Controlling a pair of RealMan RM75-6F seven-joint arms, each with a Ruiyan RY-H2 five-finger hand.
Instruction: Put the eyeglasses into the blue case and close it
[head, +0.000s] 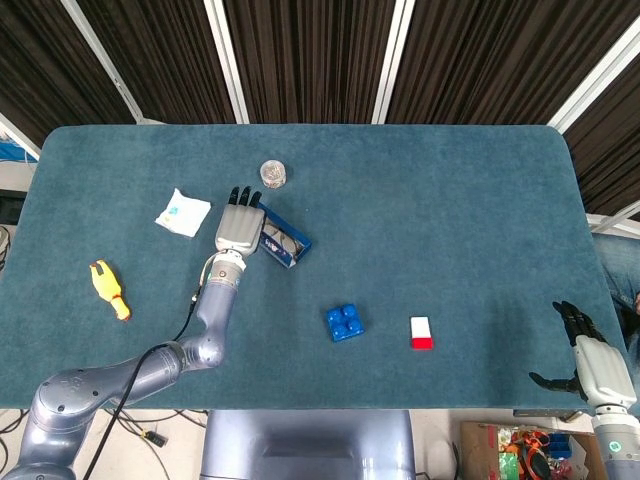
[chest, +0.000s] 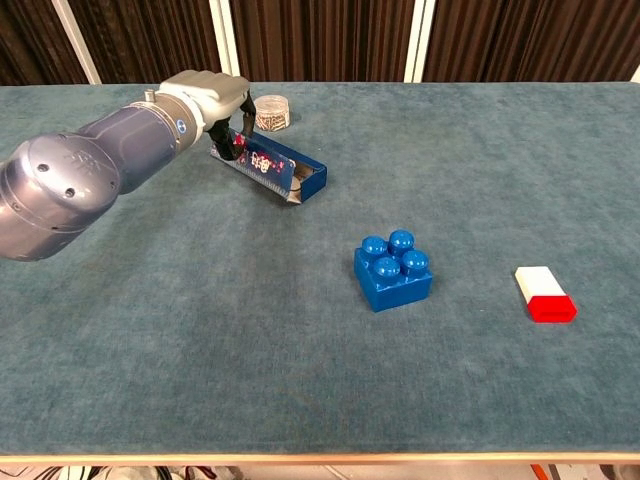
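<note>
The blue case lies open left of the table's centre, and the eyeglasses show inside it in the head view. My left hand covers the case's left end. In the chest view its fingers curl down over the raised patterned lid of the case and grip it. The case's right end is open. The glasses can partly be made out in the chest view. My right hand hangs off the table's front right corner, fingers apart, holding nothing.
A clear round jar stands just behind the case. A white packet and a yellow toy lie to the left. A blue studded brick and a red-and-white block sit towards the front right.
</note>
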